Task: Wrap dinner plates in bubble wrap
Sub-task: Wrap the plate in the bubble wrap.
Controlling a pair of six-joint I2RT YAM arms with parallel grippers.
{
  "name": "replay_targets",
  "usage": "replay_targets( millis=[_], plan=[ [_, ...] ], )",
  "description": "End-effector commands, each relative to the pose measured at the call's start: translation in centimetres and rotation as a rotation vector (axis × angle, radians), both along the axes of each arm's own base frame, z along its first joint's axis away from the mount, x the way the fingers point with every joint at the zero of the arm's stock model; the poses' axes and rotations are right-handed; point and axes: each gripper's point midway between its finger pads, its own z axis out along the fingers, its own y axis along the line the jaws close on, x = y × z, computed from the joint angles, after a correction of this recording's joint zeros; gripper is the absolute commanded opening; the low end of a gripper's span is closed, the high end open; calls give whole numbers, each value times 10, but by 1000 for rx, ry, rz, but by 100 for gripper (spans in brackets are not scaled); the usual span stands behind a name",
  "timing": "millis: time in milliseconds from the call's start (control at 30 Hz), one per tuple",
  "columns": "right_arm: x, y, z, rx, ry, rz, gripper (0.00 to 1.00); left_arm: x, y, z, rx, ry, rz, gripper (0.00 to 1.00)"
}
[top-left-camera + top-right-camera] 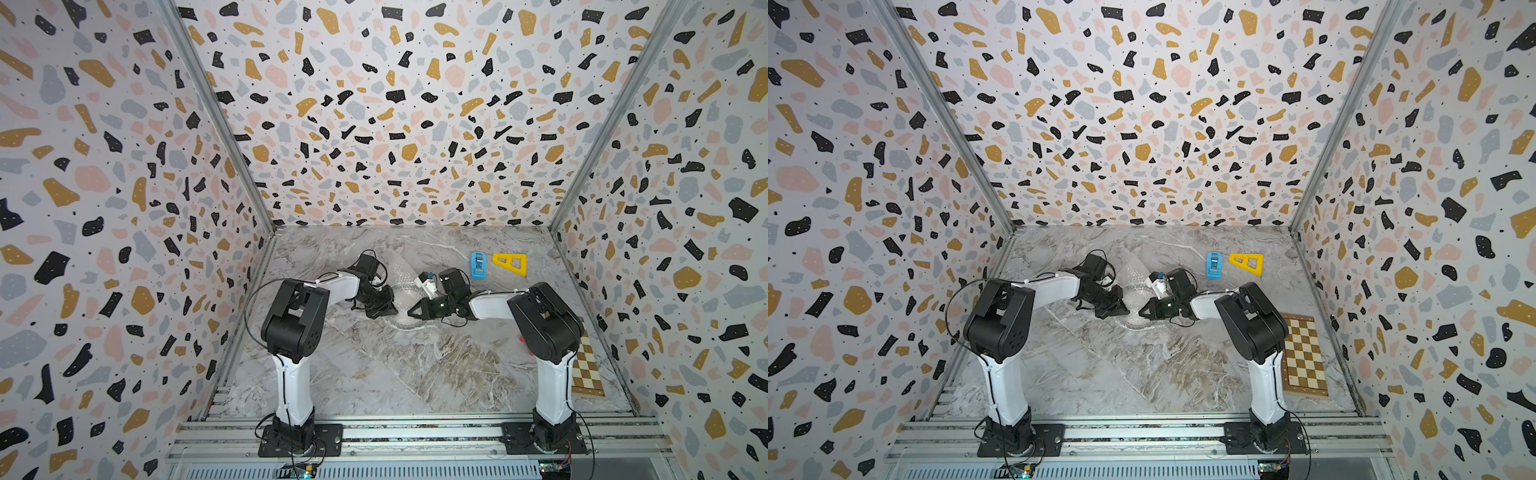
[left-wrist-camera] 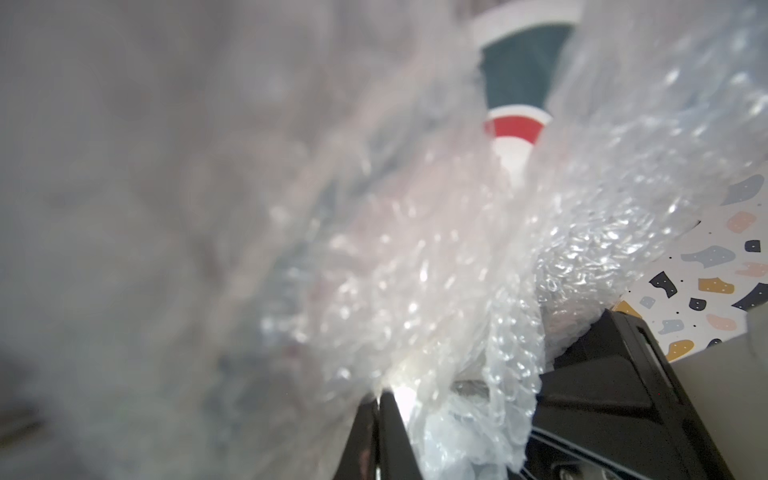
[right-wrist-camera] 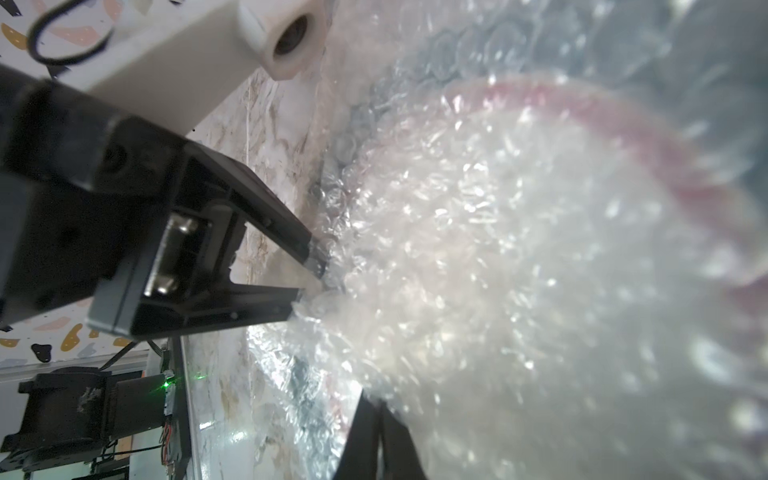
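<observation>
We see the clear, dimpled sheet of bubble wrap [image 1: 402, 286] bunched at the middle of the grey marble-patterned table [image 1: 374, 365], between the two arms.

The left gripper [image 1: 390, 309] reaches in from one side. In its wrist view the black fingers [image 2: 392, 440] are pressed together on a gathered fold of the wrap, which fans out from their tips.

The right gripper [image 1: 411, 312] faces it, tip close to tip. Its fingers [image 3: 365, 444] are likewise closed tight, and the film starts right at their ends.

The round plate [image 3: 582, 249] lies under the wrap beyond both sets of fingertips. It shows as a pale disc with a red ring. Through a gap in the film we make out its white, dark teal and red bands [image 2: 517, 62]. No finger touches the plate itself; only film lies against them.

Farther back stand a blue plastic tape dispenser [image 1: 478, 264] and a flat yellow triangular frame [image 1: 511, 264]. A brown-and-cream checkered board [image 1: 1304, 357] lies beside the right arm's base.
</observation>
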Motion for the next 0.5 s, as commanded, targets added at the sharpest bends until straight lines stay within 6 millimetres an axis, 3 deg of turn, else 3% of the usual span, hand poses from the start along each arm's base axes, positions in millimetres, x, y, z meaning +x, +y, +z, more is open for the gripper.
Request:
replay_targets(
  millis=[0,200,467],
  plan=[
    [-9,-5,-11,-53,10,8,5,14,6,39,-37,-74,25,7],
    [-10,-6,-12,-55,9,7,6,27,-6,73,-144,-114,50,8],
    [-10,-7,-7,-66,-4,14,7,25,-42,74,-209,-100,5,8]
  ],
)
